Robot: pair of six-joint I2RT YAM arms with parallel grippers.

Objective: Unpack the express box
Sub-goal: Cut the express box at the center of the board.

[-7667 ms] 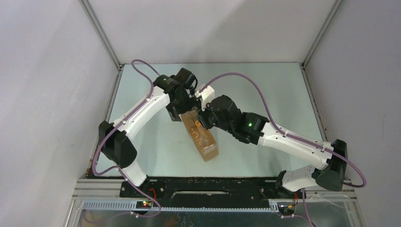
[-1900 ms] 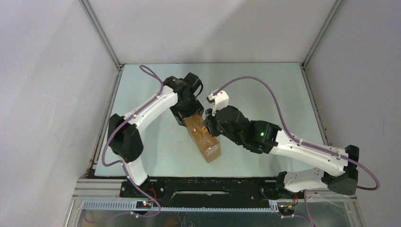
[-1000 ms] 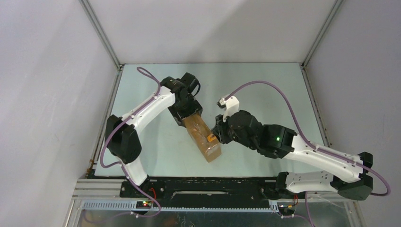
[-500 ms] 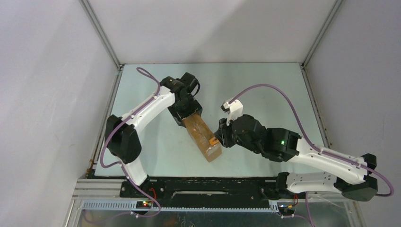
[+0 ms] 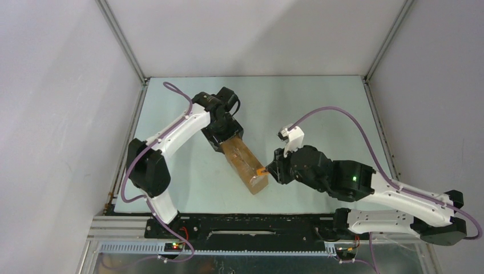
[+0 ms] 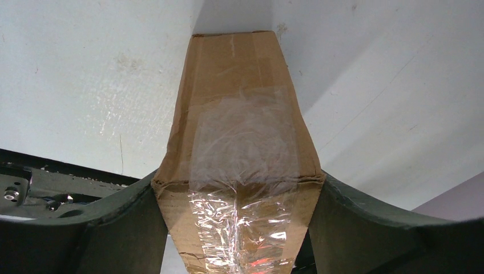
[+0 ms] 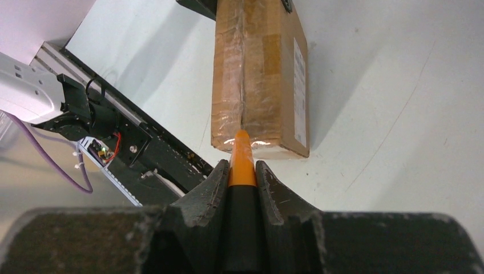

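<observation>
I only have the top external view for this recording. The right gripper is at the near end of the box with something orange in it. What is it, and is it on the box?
Observer: The right wrist view shows the right gripper shut on a utility knife with an orange front and black body. Its tip looks to touch the tape seam at the near edge of the express box.
Operator: Is the left gripper really holding the far end?
Observer: Yes. In the left wrist view the left gripper has its fingers against both sides of that end.
Operator: Any label?
Observer: A white printed label runs along one long side face.
</observation>
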